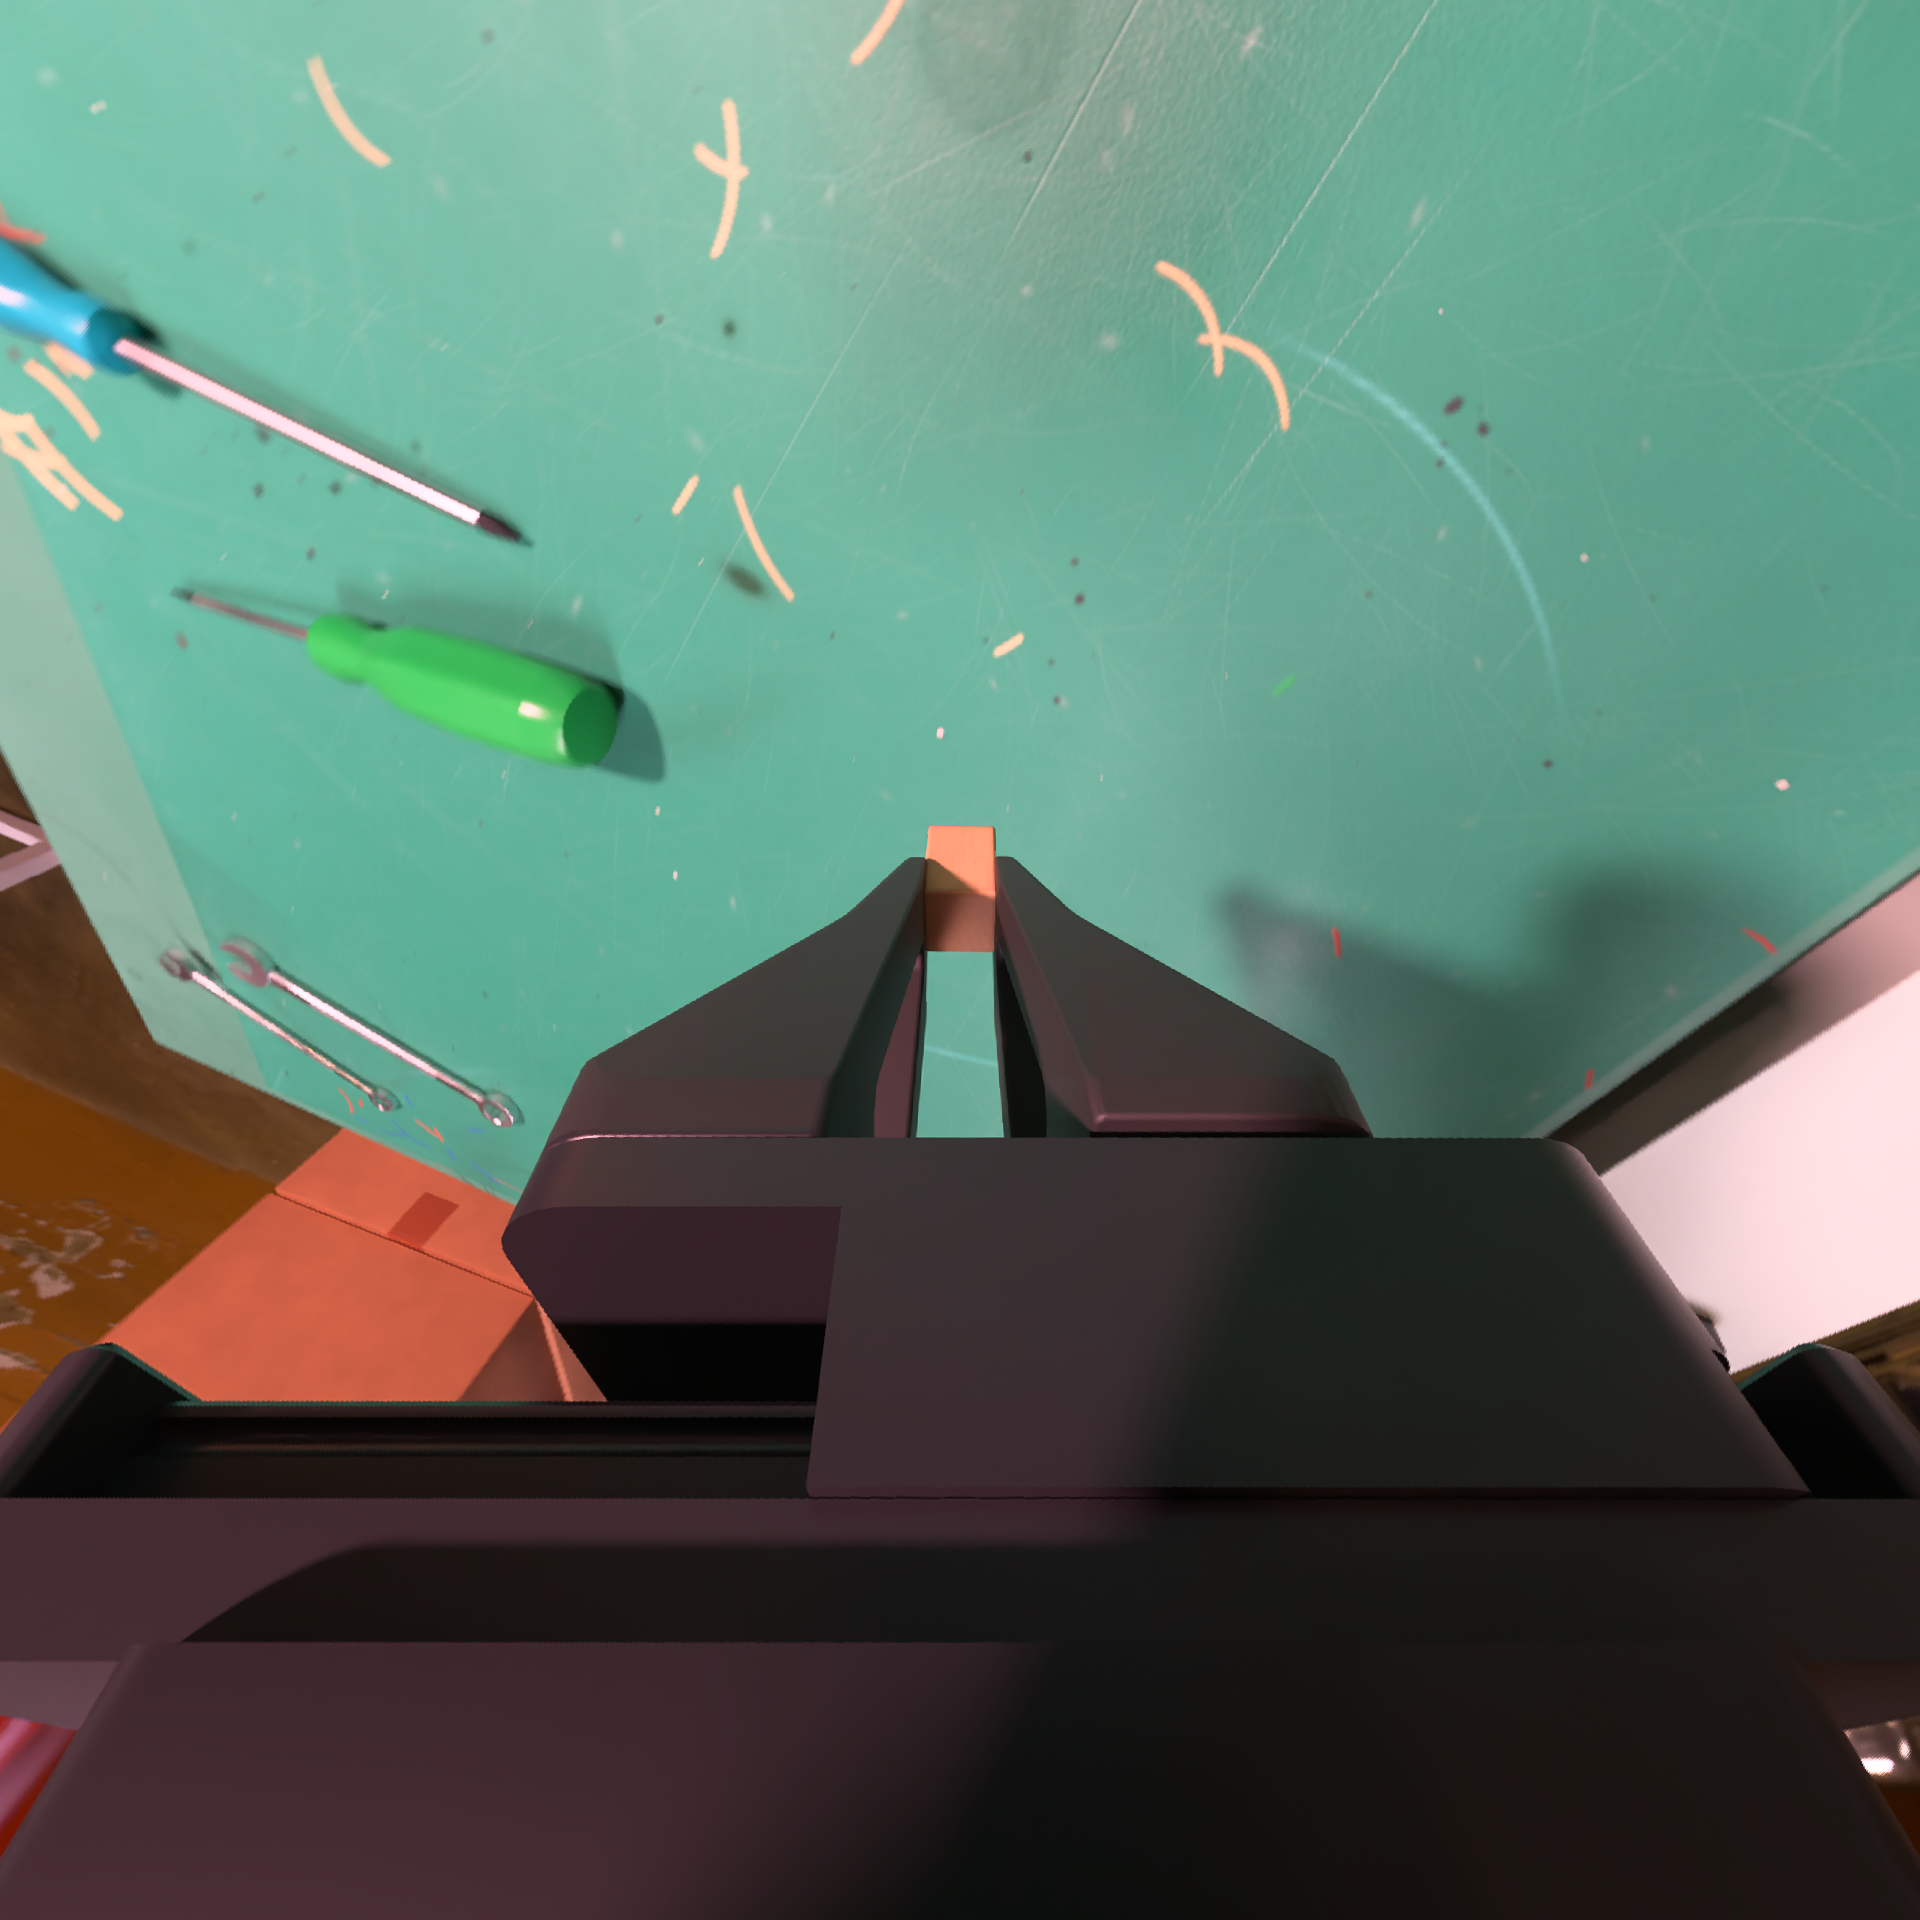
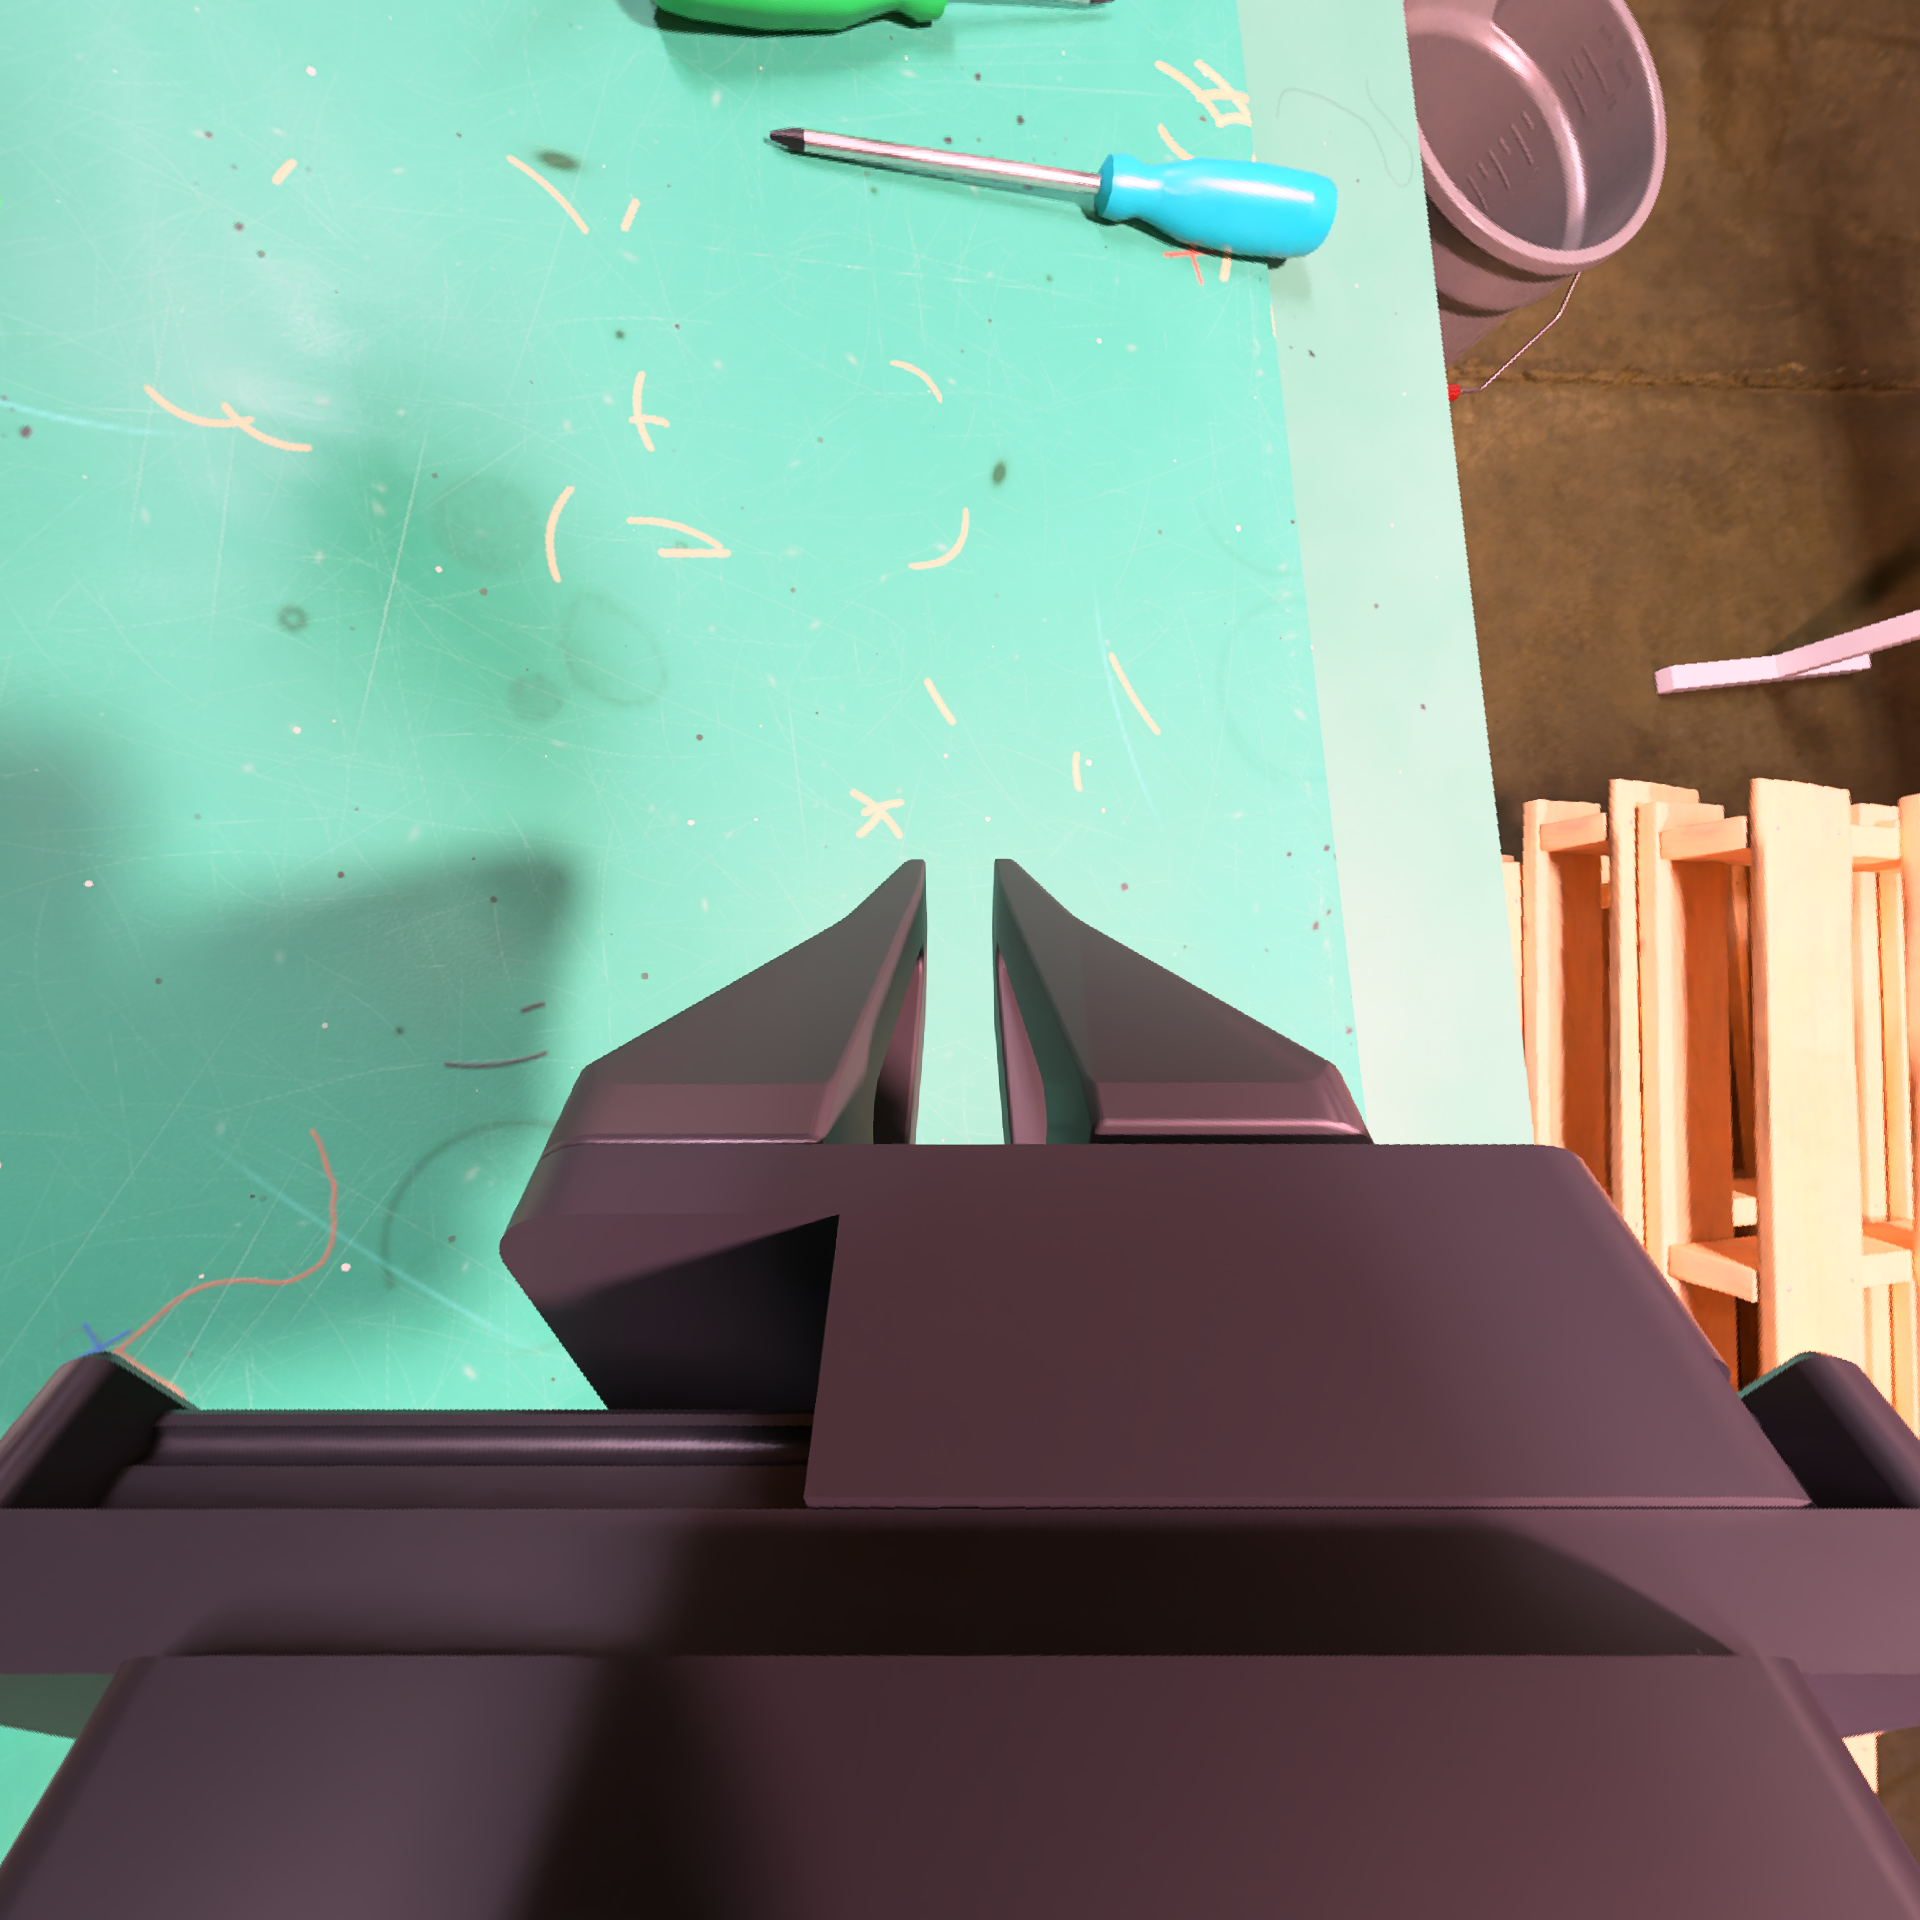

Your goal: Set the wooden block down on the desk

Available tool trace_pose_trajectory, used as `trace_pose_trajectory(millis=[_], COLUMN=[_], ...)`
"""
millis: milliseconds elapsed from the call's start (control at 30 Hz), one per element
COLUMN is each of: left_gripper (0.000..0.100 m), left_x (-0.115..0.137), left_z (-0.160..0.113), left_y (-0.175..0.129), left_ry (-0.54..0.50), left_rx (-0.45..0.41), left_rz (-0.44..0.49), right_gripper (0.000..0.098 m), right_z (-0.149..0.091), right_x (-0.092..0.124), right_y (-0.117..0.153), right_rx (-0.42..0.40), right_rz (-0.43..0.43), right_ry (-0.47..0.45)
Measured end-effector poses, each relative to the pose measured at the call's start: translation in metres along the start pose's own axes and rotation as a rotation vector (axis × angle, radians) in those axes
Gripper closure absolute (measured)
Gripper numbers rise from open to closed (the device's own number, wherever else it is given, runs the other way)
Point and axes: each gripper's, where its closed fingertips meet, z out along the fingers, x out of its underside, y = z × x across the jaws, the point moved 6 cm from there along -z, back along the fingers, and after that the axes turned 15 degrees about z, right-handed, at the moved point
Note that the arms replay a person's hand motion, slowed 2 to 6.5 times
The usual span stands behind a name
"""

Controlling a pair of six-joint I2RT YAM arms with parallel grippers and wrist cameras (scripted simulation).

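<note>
Wooden block [image 1: 959, 894]: small, tan-orange, pinched between the fingertips of the left gripper [image 1: 959, 883], jaws pressed against its two sides; its far end pokes just past the tips. Block sits above the green desk [image 1: 1143, 520]; whether its underside touches the surface cannot be told from this angle. Desk is scuffed, with pale curved marks and dark specks. Left wrist view, off to the left of the block and well apart from it: green-handled screwdriver [image 1: 468, 686], then blue-handled screwdriver [image 1: 260, 405] farther out, and two slim metal wrenches [image 1: 343, 1029] side by side near the desk edge. Orange cardboard box [image 1: 332, 1288] lies below that edge. Right gripper [image 2: 959, 883]: jaws a narrow gap apart, nothing between them, bare desk visible through the gap. Right wrist view past the desk edge: grey bucket [image 2: 1538, 156] at top, pale wooden pallets [image 2: 1714, 1039] lower down
</note>
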Motion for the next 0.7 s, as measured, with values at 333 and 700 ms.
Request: trace_pose_trajectory(millis=[333, 700], left_gripper=[0.089, 0.089], left_x=[-0.046, -0.064], left_z=[0.073, 0.108], left_y=[0.016, 0.03], left_ry=[0.073, 0.093], left_rx=[0.068, 0.146], left_rz=[0.082, 0.072], right_gripper=[0.087, 0.0871], right_z=[-0.002, -0.002], right_x=[0.001, 0.002], right_y=[0.005, 0.003], right_rx=[-0.01, -0.009], right_rz=[-0.021, -0.025], right_ry=[0.005, 0.024])
